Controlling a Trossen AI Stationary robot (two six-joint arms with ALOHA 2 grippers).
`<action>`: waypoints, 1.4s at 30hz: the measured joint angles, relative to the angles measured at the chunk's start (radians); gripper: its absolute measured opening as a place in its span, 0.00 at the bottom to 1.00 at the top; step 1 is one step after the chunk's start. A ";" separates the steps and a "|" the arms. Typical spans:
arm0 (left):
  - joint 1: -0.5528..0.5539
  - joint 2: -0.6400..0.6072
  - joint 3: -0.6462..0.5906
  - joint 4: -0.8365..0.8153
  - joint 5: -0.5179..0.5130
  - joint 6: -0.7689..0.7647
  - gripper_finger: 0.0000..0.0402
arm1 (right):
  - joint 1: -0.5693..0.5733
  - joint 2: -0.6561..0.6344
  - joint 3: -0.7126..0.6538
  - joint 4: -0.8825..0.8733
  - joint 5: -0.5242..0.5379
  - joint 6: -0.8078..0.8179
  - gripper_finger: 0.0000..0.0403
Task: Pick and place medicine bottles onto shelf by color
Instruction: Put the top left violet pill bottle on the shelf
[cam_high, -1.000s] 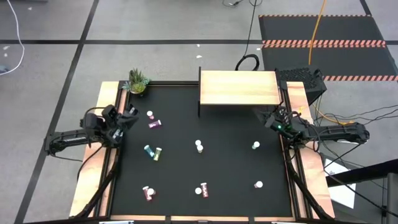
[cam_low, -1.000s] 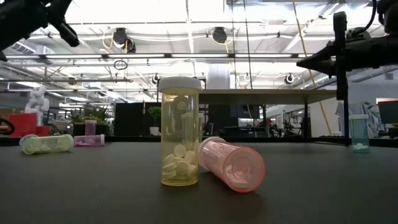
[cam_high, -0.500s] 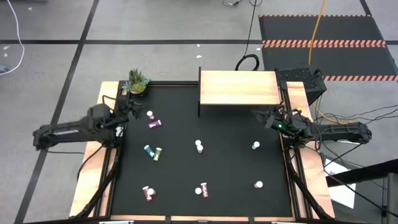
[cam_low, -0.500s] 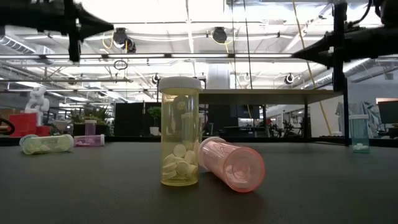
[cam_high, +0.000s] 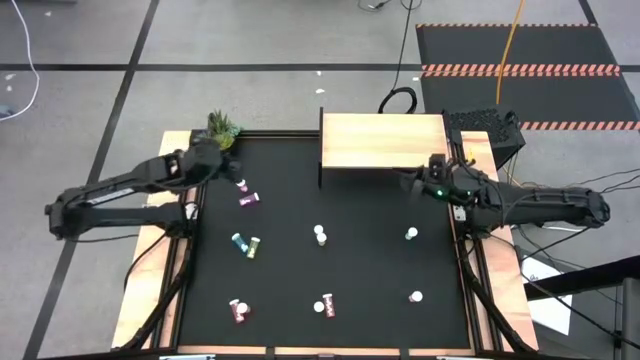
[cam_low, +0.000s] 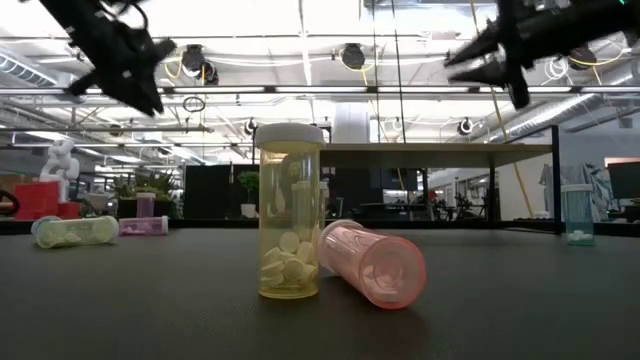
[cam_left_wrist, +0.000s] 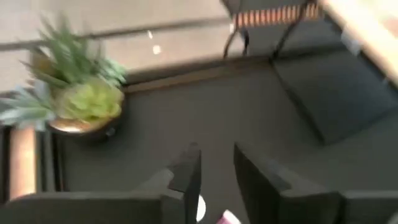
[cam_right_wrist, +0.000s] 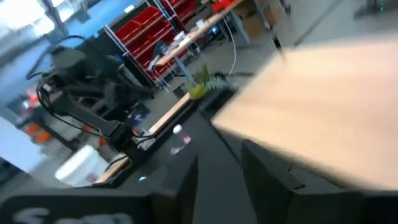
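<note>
Pale-wood flat shelf (cam_high: 384, 141); cylindrical white-capped bottles (cam_high: 319, 234) scattered; left gripper (cam_high: 222, 173), right gripper (cam_high: 408, 184) jaws narrowly parted, empty.

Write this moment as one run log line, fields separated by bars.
left gripper: open, above bottle near plant | right gripper: open, empty, beside shelf | shelf: no bottles

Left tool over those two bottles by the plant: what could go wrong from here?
1. The left tool, open, hovers above an upright white-capped bottle that has a lying purple bottle close beside it. A finger could bump the purple one and roll it.
2. The potted plant sits near the arm; a wide swing might clip it.
</note>
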 joint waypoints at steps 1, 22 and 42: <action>0.019 0.029 0.000 0.011 0.037 0.023 0.29 | -0.005 0.024 0.035 -0.003 0.000 -0.049 0.31; 0.226 0.432 0.000 -0.044 0.359 -0.002 0.52 | -0.098 0.180 0.303 -0.130 0.018 -0.237 0.33; 0.225 0.507 0.000 -0.035 0.362 0.047 0.32 | -0.097 0.182 0.304 -0.129 0.017 -0.229 0.33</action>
